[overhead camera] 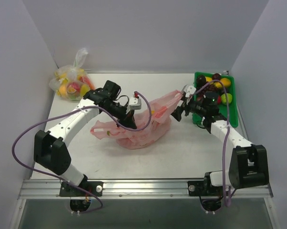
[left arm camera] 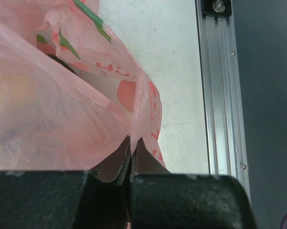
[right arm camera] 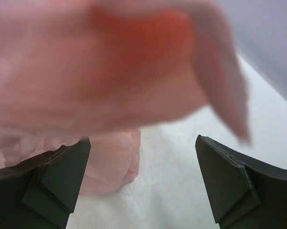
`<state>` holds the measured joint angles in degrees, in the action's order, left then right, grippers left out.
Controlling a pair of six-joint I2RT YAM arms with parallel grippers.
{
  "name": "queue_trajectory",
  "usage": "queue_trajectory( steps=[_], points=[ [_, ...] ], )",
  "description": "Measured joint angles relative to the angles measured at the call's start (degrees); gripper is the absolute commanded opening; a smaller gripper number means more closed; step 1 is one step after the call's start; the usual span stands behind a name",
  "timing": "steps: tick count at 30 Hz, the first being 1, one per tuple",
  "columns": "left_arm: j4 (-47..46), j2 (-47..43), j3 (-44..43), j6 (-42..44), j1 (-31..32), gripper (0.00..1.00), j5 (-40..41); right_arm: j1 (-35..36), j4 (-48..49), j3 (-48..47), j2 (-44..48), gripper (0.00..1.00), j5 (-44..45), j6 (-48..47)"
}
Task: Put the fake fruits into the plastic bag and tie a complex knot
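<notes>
The pink plastic bag (overhead camera: 146, 129) lies crumpled mid-table, and one handle loop (overhead camera: 172, 98) is lifted toward the right. My left gripper (overhead camera: 130, 112) is over the bag's upper left part. In the left wrist view it (left arm camera: 132, 141) is shut on a fold of the pink film (left arm camera: 86, 109). My right gripper (overhead camera: 180, 113) is open beside the raised loop. In the right wrist view it (right arm camera: 141, 143) is open, with blurred pink film (right arm camera: 110, 71) just above the jaws and nothing between them. Several fake fruits (overhead camera: 224, 83) lie in the green tray (overhead camera: 232, 112).
A clear bag of yellow-red fruit (overhead camera: 72, 85) sits at the back left corner. The green tray is against the right wall, just behind my right arm. An aluminium rail (left arm camera: 220, 95) runs along the table's near edge. Grey walls close in three sides.
</notes>
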<state>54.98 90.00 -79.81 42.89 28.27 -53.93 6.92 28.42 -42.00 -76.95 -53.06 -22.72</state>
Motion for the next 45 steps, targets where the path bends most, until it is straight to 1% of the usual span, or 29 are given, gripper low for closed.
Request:
queue_trajectory(
  steps=[2, 5, 7, 9, 10, 11, 13, 14, 15, 16, 17, 18, 20, 24, 27, 29, 31, 32, 33, 34, 35, 36, 38, 42, 45],
  points=[
    [1.75, 1.07, -0.87, 2.21, 0.31, 0.0, 0.5, 0.48, 2.32, -0.59, -0.66, 1.0, -2.01, -0.46],
    [3.85, 3.34, -3.32, 4.79, 0.63, 0.0, 1.29, 1.66, 2.91, -1.46, -0.83, 1.0, -5.42, -2.75],
    [4.76, 4.57, -4.98, 6.1, 0.63, 0.0, 1.68, 3.15, 1.99, -1.81, -0.63, 1.0, -7.82, -5.38],
    [5.33, 5.57, -6.38, 7.23, 0.61, 0.0, 2.21, 5.09, -1.38, -2.23, -0.11, 0.99, -10.01, -9.16],
    [5.68, 6.1, -7.13, 7.74, 0.61, 0.0, 2.58, 5.92, -3.28, -2.51, 0.22, 0.97, -10.86, -10.95],
    [5.88, 6.56, -7.87, 8.48, 0.61, 0.0, 3.02, 6.64, -5.38, -2.82, 0.61, 0.92, -11.54, -12.81],
    [6.16, 7.1, -8.92, 10.38, 0.63, 0.0, 4.15, 7.91, -9.42, -3.87, 1.38, 0.87, -12.63, -16.02],
    [6.43, 7.28, -9.42, 11.56, 0.61, 0.0, 4.85, 8.24, -11.58, -4.55, 1.73, 0.84, -13.07, -17.29],
    [6.64, 7.41, -9.84, 12.85, 0.61, 0.0, 5.55, 8.35, -13.75, -5.29, 2.16, 0.84, -13.33, -18.62],
    [6.99, 7.5, -10.34, 14.27, 0.61, 0.0, 6.19, 8.31, -15.85, -6.1, 2.62, 0.86, -13.44, -19.91],
    [7.52, 7.63, -10.97, 15.61, 0.59, 0.0, 6.73, 8.15, -17.7, -6.71, 3.19, 0.94, -13.49, -21.07],
    [8.22, 7.78, -11.85, 17.38, 0.52, 0.0, 7.19, 8.0, -19.76, -7.21, 4.07, 0.97, -13.49, -22.18],
    [9.86, 8.24, -13.88, 20.13, 0.48, 0.0, 7.72, 7.63, -22.23, -7.32, 5.81, 1.0, -13.51, -23.87],
    [11.93, 8.48, -15.67, 24.81, 0.59, 0.0, 8.17, 7.32, -24.55, -8.15, 6.71, 1.0, -13.25, -25.51],
    [13.16, 8.5, -15.43, 27.56, 1.31, 0.0, 9.01, 7.32, -23.41, -9.86, 4.31, 1.0, -12.02, -23.96],
    [13.64, 8.5, -15.08, 28.72, 1.9, 0.0, 9.25, 7.32, -21.9, -11.19, 2.01, 0.98, -10.97, -22.47],
    [13.86, 8.5, -14.4, 29.66, 2.43, 0.0, 9.53, 7.19, -20.22, -12.2, 0.04, 0.92, -9.94, -20.7],
    [14.03, 8.5, -14.12, 29.94, 2.58, 0.0, 9.66, 7.04, -19.65, -12.37, -0.42, 0.83, -9.64, -19.89],
    [14.14, 8.5, -13.9, 30.23, 2.71, 0.0, 9.86, 7.04, -19.26, -12.5, -0.57, 0.77, -9.31, -19.12],
    [14.32, 8.5, -13.79, 30.45, 2.75, 0.0, 10.05, 7.04, -18.93, -12.55, -0.57, 0.64, -9.2, -18.29],
    [14.43, 8.5, -13.79, 30.77, 2.75, 0.0, 10.23, 7.04, -18.58, -12.57, -0.39, 0.38, -9.18, -17.59],
    [14.45, 8.5, -13.79, 31.08, 2.75, 0.0, 10.36, 7.04, -18.4, -12.57, -0.22, 0.23, -9.18, -17.05],
    [14.45, 8.5, -13.79, 31.54, 2.75, 0.0, 10.73, 7.04, -19.08, -12.59, 0.72, 0.0, -9.01, -15.3],
    [12.2, 7.96, -12.28, 31.67, 2.75, 0.0, 12.85, 7.52, -24.41, -13.53, 5.01, 0.0, -6.16, -10.62],
    [6.08, 5.95, -7.15, 30.97, 2.78, 0.0, 15.47, 8.63, -32.5, -17.29, 8.9, 0.0, -0.17, -3.52]
  ],
)
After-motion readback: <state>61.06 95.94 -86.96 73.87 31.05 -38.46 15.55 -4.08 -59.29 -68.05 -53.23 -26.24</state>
